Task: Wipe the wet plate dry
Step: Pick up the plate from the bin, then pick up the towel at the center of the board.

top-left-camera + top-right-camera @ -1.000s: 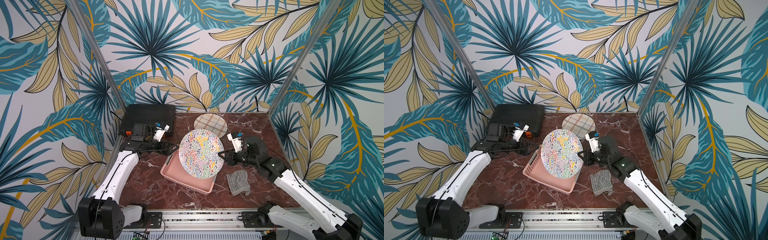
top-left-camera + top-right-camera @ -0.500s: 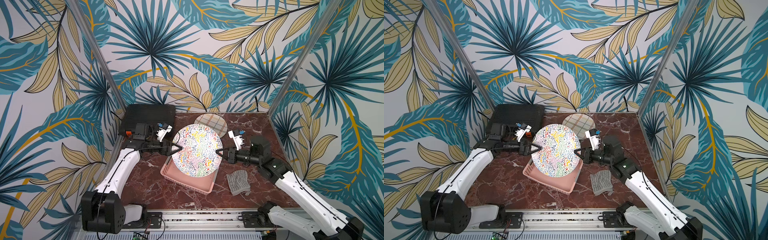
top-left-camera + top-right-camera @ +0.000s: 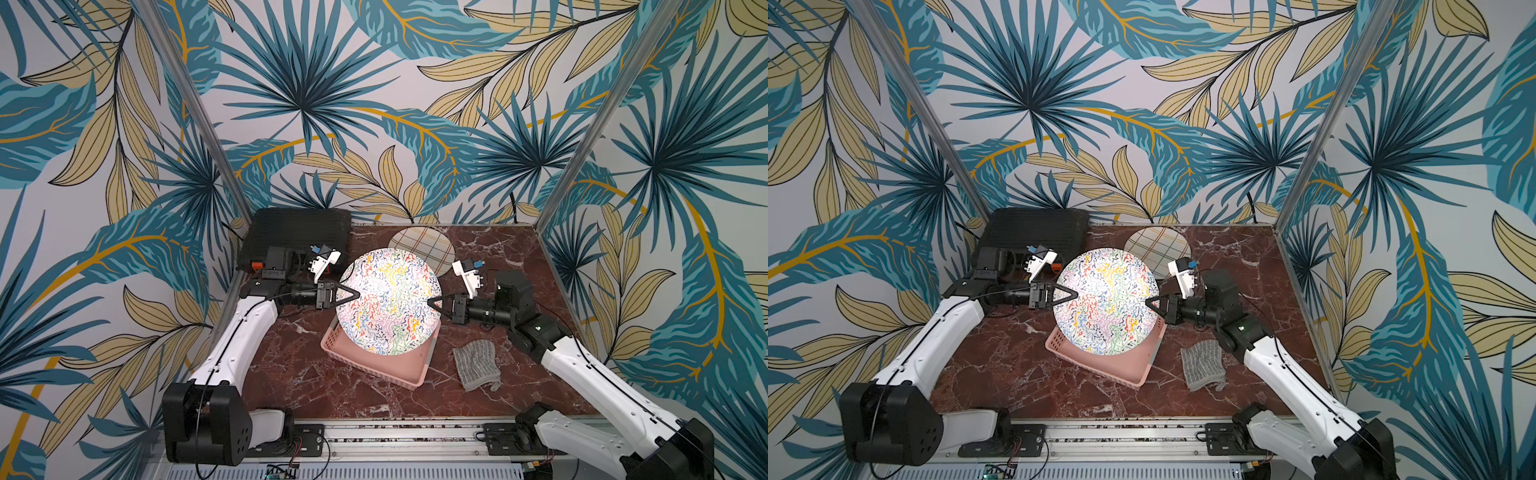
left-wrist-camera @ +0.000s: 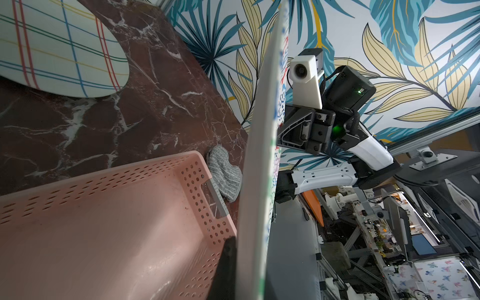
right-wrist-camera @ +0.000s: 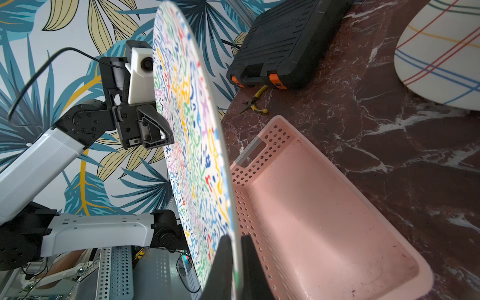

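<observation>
Over the marble tabletop (image 3: 291, 365), the left tool (image 3: 354, 295), earlier spread, now pinches the plate (image 3: 388, 307) like the right tool (image 3: 431, 300).

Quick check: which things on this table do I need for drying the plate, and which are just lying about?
For the job: colourful plate, clamped at opposite edges by the left gripper and right gripper; grey cloth, lying loose on the table.

Lying about: pink basket below the held plate, checked plate, black case, pliers.
</observation>
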Controlling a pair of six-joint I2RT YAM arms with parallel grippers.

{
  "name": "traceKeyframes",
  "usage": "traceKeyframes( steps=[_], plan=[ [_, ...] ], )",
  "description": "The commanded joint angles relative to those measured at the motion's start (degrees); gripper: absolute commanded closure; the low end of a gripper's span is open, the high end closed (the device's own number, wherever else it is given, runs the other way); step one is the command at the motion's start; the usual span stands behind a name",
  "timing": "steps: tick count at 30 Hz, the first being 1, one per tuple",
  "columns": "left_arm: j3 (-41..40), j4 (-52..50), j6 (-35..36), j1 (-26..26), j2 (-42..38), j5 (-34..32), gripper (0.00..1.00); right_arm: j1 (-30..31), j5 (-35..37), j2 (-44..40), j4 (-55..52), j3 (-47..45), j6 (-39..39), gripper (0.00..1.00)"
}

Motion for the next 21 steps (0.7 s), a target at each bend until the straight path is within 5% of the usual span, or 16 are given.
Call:
traceKeyframes(
  steps=[1, 4, 7, 15, 21],
  plan=[
    [0.22, 0.49, 2.08, -1.33, -0.45, -5.17, 1.0, 0.72, 8.88, 1.33, -4.66, 2.1, -1.03, 0.81],
    [0.56, 0.39, 2.18, -1.26, -0.69, -6.2, 1.0, 0.73, 15.48, 1.6, -13.89, 4.2, -2.02, 0.52],
    [0.78, 0.65, 1.85, -1.22, -0.87, -6.73, 1.0, 0.82, 25.62, 0.79, -22.31, 5.07, 0.02, 0.43],
    [1.09, 1.07, 1.73, -1.22, -1.22, -8.06, 1.0, 7.82, 52.38, 1.39, -46.35, 3.02, 17.84, 0.42],
    [0.66, 1.26, 1.82, -1.21, -1.68, -8.24, 1.0, 9.94, 54.15, 3.75, -45.83, -3.68, 23.41, 0.39]
  ],
)
